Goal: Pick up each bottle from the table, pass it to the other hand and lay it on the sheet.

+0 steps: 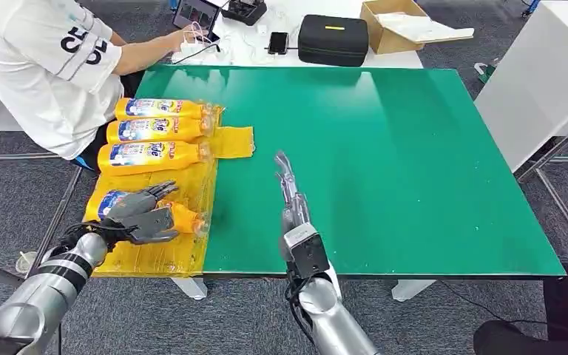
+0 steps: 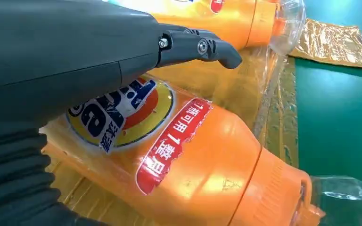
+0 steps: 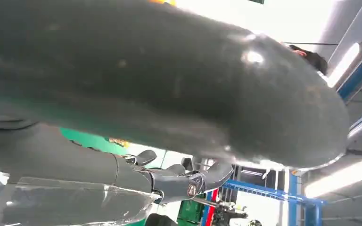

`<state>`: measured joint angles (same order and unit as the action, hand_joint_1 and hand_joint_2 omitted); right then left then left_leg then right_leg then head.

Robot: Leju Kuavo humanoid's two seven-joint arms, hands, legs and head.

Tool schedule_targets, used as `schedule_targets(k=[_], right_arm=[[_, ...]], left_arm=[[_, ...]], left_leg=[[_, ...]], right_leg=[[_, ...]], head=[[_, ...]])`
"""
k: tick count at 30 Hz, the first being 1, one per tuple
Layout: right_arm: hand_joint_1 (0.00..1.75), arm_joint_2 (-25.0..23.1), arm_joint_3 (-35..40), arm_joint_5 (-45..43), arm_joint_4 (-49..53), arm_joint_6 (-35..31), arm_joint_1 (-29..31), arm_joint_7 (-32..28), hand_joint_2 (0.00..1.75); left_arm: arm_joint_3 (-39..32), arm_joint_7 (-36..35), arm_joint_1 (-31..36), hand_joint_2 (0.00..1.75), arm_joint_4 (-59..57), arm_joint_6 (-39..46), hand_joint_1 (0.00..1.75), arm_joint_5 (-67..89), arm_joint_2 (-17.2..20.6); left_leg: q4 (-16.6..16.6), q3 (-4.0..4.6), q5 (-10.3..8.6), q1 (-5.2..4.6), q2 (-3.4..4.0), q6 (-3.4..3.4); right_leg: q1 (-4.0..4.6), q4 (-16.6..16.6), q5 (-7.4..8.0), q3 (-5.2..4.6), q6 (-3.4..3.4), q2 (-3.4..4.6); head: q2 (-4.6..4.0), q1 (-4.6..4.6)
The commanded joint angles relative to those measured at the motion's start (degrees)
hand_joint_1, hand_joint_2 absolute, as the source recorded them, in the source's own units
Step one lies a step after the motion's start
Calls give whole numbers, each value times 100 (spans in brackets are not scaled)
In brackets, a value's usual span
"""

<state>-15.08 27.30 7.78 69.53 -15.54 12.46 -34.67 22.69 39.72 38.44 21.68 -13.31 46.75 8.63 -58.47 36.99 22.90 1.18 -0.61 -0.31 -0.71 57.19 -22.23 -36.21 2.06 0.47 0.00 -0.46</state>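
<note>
Several orange detergent bottles lie on the yellow sheet (image 1: 155,255) at the left end of the green table (image 1: 384,148). Three of them (image 1: 159,130) lie in a row at the back. The nearest bottle (image 1: 186,219) lies on its side under my left hand (image 1: 142,214), whose fingers (image 2: 202,47) stretch out above it with a gap. Its label and shoulder (image 2: 188,165) are close in the left wrist view. My right hand (image 1: 290,186) hovers over the bare green table to the right of the sheet, fingers straight, holding nothing.
A person in a white shirt (image 1: 44,66) sits at the table's far left corner, hand near a tablet. A black case (image 1: 333,38), a phone (image 1: 278,42) and a cardboard box (image 1: 396,26) lie behind the green table. A white table (image 1: 532,81) stands at the right.
</note>
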Motion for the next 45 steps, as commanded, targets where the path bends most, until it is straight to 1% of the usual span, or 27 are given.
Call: schedule_targets(k=[1,3,4,6,7,8,9,10,14,18,19,22,23,24,26,28,31,32,33,34,36,37,38,40,41,43,45], right_arm=[[0,46,-32,-43,-561,26,291,38,0],[0,36,-45,-31,-574,7,279,28,0],[0,27,-59,-12,-549,-29,256,35,0],[0,3,-68,78,-455,-132,185,100,0],[0,-3,-51,140,-411,-184,147,157,0],[0,-27,-22,303,-321,-339,60,245,0],[0,-40,8,406,-271,-417,-13,325,0],[0,-49,32,490,-227,-520,-110,351,0],[0,-46,52,506,-227,-544,-168,331,0],[0,-46,52,506,-227,-544,-168,331,0],[0,-33,44,510,-230,-536,-139,330,0],[0,20,-37,679,-66,-795,-412,247,0],[0,64,-62,774,39,-941,-559,141,0],[0,99,-105,827,170,-1000,-712,104,0],[0,165,-176,958,402,-1116,-1016,-7,0],[0,168,-231,1015,618,-1203,-1197,-128,0],[0,78,-491,999,1031,-1699,-1590,-361,0],[0,78,-491,999,1031,-1699,-1590,-361,175],[0,71,-672,972,1451,-1914,-1958,-437,175],[0,-106,-1008,802,1831,-2446,-2285,-533,175],[0,-138,-1313,841,2382,-2446,-2733,-533,175],[0,-138,-1313,841,2382,-2446,-2733,-533,175],[0,-180,-1490,1027,2540,-2446,-2849,-533,175],[0,-239,-1590,1141,2486,-2446,-2843,-533,175],[0,-249,-1615,1142,2413,-2446,-2778,-533,175],[0,-285,-1654,1183,2391,-2446,-2711,-533,175],[0,-313,-1645,1202,2355,-2446,-2655,-533,175]], left_arm=[[211,28,-483,0,557,-758,0,-919,217],[422,28,-754,0,1096,-460,0,-1948,255],[360,28,-964,0,1506,-15,0,-2487,162],[-377,28,-1304,0,2161,763,0,-3451,-330],[-869,28,-1462,0,2569,1458,0,-3686,-641],[-1522,28,-1743,175,3513,2365,0,-3932,-1075],[-1873,28,-1883,175,4149,3086,0,-3950,-1347],[-2276,28,-2049,175,4957,3298,0,-4272,-1638],[-2301,28,-2049,175,4959,3275,0,-4272,-1629],[-2301,28,-2049,175,4959,3275,0,-4272,-1629],[-2417,28,-2096,175,5103,3304,0,-4283,-1619],[-2917,28,-2510,175,6313,3121,0,-4591,-2182],[-2910,28,-2739,175,6672,3020,0,-4675,-2343],[-2762,28,-2966,175,7064,3272,0,-4447,-2397],[-2440,28,-3426,175,7780,3745,0,-4393,-2394],[-2119,28,-3704,175,8061,4122,0,-4308,-2169],[-2336,28,-4022,175,7720,3510,0,-4807,-2152],[-2336,28,-4022,175,7720,3510,0,-4807,-2152],[-2389,28,-4314,175,7641,3326,0,-5091,-2154],[-2684,-2,-4573,175,7084,2858,0,-5327,-2445],[-2794,28,-4966,175,7079,2611,0,-4967,-2675],[-2794,28,-4966,175,7079,2611,0,-4967,-2675],[-2840,28,-5086,175,7081,2419,0,-4938,-2765],[-2832,28,-5119,175,6999,2205,0,-4918,-2836],[-2780,28,-5105,175,6976,2149,0,-4895,-2855],[-2642,28,-5084,175,6858,1994,0,-4895,-2841],[-2558,28,-5055,175,6798,1964,0,-4891,-2846]], left_leg=[[11,-30,9,-3,26,8],[8,-22,7,-5,21,6],[17,-46,14,-4,38,12],[11,-23,5,-8,10,8],[11,-27,7,-6,10,11],[8,-17,4,-6,-8,11],[6,-19,7,-6,-21,15],[-3,7,1,-5,-42,14],[-7,12,13,-9,8,10],[-5,22,12,-6,10,3],[-5,-7,25,-4,13,7],[-8,17,18,5,15,7],[-7,24,16,5,11,8],[-5,23,15,5,14,6],[-1,15,19,1,13,9],[-3,9,28,1,15,10],[4,-10,41,-4,17,7],[3,-14,47,-5,22,11],[5,-3,42,-5,14,6],[6,9,38,-8,1,6],[12,-9,45,-10,7,10],[8,5,46,-10,8,6],[9,-14,57,-11,4,10],[4,20,46,-10,13,7],[8,-1,52,-10,6,9],[3,21,51,-9,9,6],[3,9,57,-7,9,10]], right_leg=[[0,-11,-2,23,-7,17],[-3,-6,-1,15,-4,15],[2,-17,-3,35,-11,25],[-6,-8,-3,18,-2,4],[-3,-12,-5,23,-4,0],[-3,-9,-9,17,-1,-17],[-2,-11,-14,24,-2,-33],[-3,-4,-16,2,1,-52],[-5,-4,-8,-18,-2,-2],[-3,-3,-3,-30,-4,0],[2,-1,-16,-2,-13,-4],[4,-4,-7,-23,-6,3],[7,-5,-6,-28,-2,0],[9,-7,-4,-29,-2,4],[5,-10,-10,-21,0,-1],[5,-9,-17,-14,-1,0],[0,-11,-27,3,-3,2],[0,-10,-29,4,-6,5],[-2,-11,-25,-6,-8,0],[-6,-9,-29,-16,-7,-11],[-7,-15,-39,-1,-1,-5],[-8,-13,-34,-17,2,-2],[-8,-14,-47,7,0,-9],[-9,-11,-31,-38,3,5],[-7,-15,-40,-10,0,-5],[-8,-9,-33,-33,3,2],[-6,-10,-37,-19,1,1]], head=[[0,2],[0,0],[0,2],[0,0],[2,2],[0,0],[0,-2],[0,0],[0,2],[0,0],[0,0],[0,2],[0,2],[0,0],[0,2],[0,2],[0,4],[0,2],[0,0],[0,2],[0,-2],[0,0],[0,0],[0,-9],[0,11],[0,0],[2,0]])
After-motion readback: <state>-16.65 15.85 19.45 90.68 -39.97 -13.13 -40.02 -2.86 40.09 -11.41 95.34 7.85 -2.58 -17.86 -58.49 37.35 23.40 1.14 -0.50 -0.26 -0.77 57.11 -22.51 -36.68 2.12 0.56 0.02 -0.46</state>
